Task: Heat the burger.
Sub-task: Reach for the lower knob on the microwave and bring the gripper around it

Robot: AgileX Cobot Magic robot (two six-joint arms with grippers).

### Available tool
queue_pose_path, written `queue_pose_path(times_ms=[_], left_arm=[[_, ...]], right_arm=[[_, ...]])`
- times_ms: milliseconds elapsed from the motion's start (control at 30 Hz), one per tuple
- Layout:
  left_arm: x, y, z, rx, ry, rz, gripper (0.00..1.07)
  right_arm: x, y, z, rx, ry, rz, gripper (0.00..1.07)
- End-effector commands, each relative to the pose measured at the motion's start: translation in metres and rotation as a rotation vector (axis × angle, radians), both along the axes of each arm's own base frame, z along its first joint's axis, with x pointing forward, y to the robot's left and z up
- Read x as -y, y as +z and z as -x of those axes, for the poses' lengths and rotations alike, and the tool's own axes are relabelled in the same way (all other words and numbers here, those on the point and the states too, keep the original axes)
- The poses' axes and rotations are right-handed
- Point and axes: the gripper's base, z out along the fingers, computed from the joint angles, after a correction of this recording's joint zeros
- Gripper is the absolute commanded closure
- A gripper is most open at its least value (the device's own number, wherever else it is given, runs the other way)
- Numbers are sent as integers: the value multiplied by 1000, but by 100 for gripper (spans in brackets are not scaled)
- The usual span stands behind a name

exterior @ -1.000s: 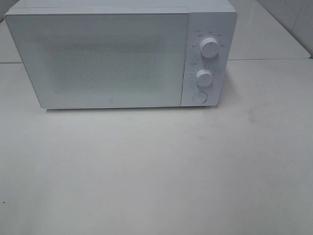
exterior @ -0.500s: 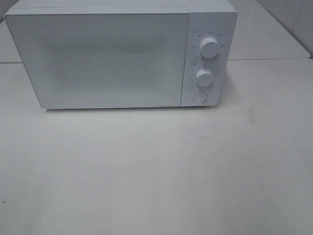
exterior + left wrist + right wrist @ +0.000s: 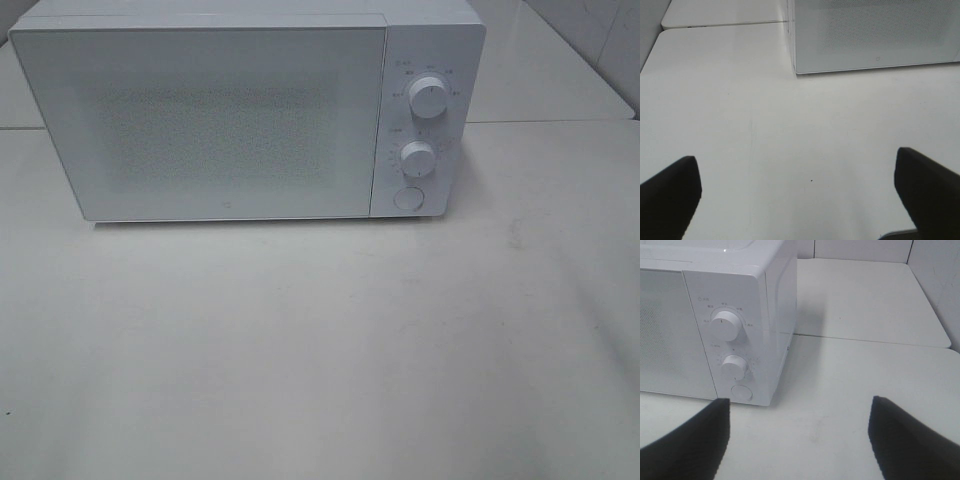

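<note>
A white microwave (image 3: 230,120) stands at the far side of a pale table (image 3: 320,350). Its door (image 3: 200,125) is shut flat against the body, and the door's dotted window is too milky to see through. On the control panel to the right of the door sit an upper knob (image 3: 427,98), a lower knob (image 3: 417,158) beneath it, and a round button (image 3: 407,198) lowest of all, near the bottom corner. A second white tabletop (image 3: 860,295) lies behind the first, with a thin seam between the two. The burger shows in none of the three views, so where it lies cannot be told. The left jaws hang over bare table in front of the microwave's door, near its lower left corner. They stand wide apart, with the two dark fingers (image 3: 670,195) at opposite edges of the left wrist view and nothing between them but the tabletop. The right jaws face the control panel from in front and a little to the side. They too are parted, with the dark fingers (image 3: 690,440) well apart and only table and the microwave's lower corner seen between them — holding nothing, touching nothing.
</note>
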Motion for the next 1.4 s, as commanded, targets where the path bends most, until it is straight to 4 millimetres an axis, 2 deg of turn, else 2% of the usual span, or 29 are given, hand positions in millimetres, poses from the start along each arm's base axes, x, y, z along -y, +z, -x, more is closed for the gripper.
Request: queue_pose_path(times_ms=[33,233,567,633,733,800,1000,1067,1167,1233,1400], left_arm=[[0,0,3,35,8,6,6],[0,0,3,35,8,6,6],[0,0,3,35,8,6,6],[0,0,3,35,8,6,6],[0,0,3,35,8,6,6],[0,0,3,35,8,6,6],[0,0,3,35,8,6,6],[0,0,3,35,8,6,6],[0,0,3,35,8,6,6],[0,0,3,35,8,6,6],[0,0,3,35,8,6,6]], right_arm=[[-3,-3,-15,28,5,-14,34],[-9,-12,-44,81,31,-32,34],[-15,-20,-69,179,56,-65,34],[-16,-28,-74,197,45,-92,34],[-15,-33,-75,202,32,-108,34],[-11,-53,-76,200,-23,-138,34],[-6,-71,-75,176,-85,-168,34],[-16,-83,-74,175,-79,-161,34],[-21,-86,-74,173,-65,-146,34],[-37,-94,-74,179,-35,-91,34],[-52,-102,-73,201,-15,-48,34]])
